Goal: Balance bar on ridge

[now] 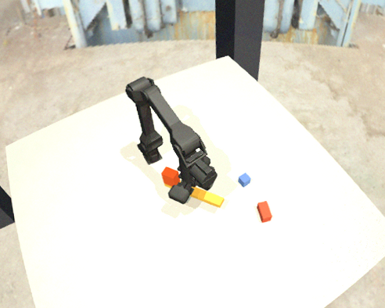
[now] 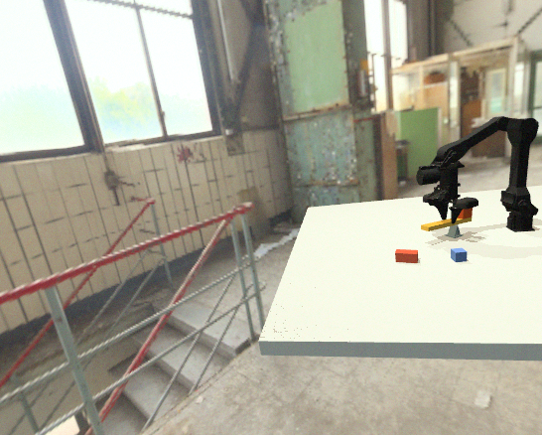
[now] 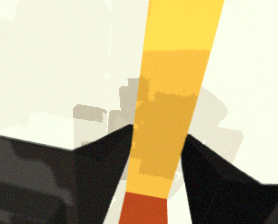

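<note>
The yellow bar carries an orange-red block at its end nearer the arm's base. My gripper is shut on the bar, one finger on each long side, closer to the block than to the bare end. The grey wedge-shaped ridge stands on the table under the held part of the bar. The bar crosses above it, off the table. Whether it touches the ridge's top or is exactly level, I cannot tell. The ridge is hidden in the wrist view.
A blue cube and a loose red block lie on the white table, off to one side of the bar. The arm's base stands beyond the block end of the bar.
</note>
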Tool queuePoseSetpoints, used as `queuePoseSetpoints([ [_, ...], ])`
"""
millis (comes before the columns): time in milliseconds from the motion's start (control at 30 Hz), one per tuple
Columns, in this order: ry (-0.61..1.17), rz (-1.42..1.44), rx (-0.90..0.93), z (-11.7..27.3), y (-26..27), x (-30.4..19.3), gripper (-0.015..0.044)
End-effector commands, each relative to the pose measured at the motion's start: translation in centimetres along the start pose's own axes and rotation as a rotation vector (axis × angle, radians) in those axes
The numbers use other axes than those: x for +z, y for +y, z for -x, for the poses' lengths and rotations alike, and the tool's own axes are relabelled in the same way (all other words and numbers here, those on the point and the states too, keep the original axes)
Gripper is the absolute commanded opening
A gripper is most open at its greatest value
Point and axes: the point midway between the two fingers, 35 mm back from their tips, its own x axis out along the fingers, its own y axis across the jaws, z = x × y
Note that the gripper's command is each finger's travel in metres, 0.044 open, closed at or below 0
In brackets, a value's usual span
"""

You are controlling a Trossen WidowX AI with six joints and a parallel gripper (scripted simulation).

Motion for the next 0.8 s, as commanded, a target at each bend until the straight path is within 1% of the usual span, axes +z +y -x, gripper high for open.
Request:
queuePoseSetpoints([
  [0,0.002,0.001,-0.001,-0.1,-0.03,-0.02,0.0],
  [767,0.002,0.001,-0.001,-0.3,-0.03,-0.04,0.0],
])
